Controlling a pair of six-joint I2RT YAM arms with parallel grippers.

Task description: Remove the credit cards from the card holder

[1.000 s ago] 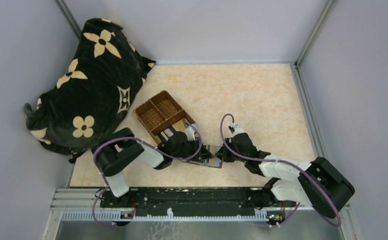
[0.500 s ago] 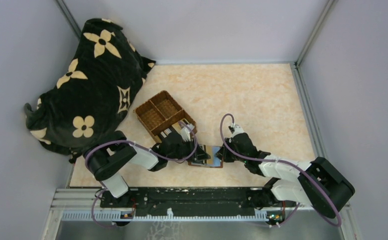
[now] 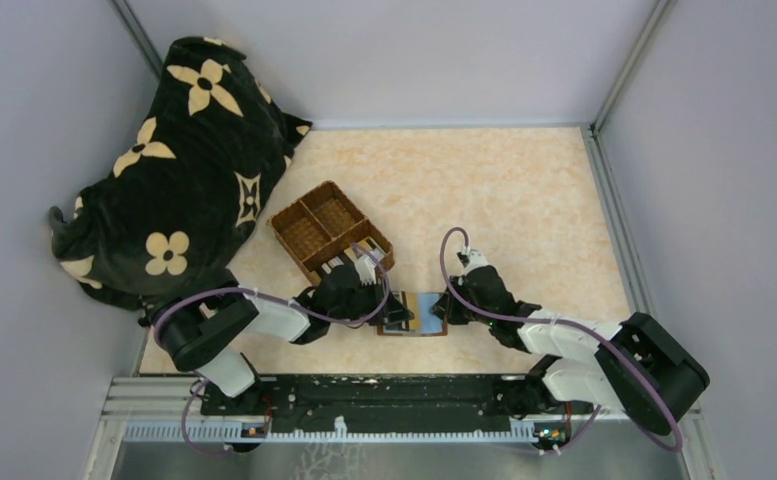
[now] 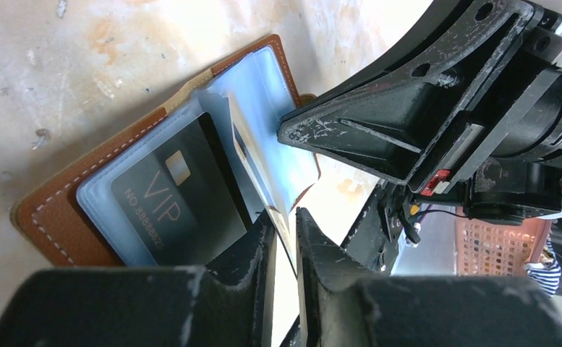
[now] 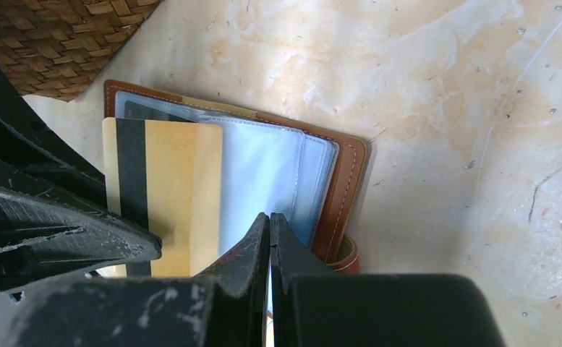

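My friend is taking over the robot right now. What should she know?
Left pincer: nearly closed on the edge of a gold card, which sticks partly out of its sleeve.
Right pincer: shut, pinching a clear plastic sleeve of the open card holder and holding it down.
The card holder lies open on the table, beside the wicker tray.
A dark VIP card sits in its sleeve.
Done: holder opened, gold card started.
Left: pull the gold card free, then the VIP card and any others. Whether more cards are inside cannot be seen.

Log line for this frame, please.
left gripper: closing on gold card | right gripper: shut on card holder sleeve | VIP card: still sleeved
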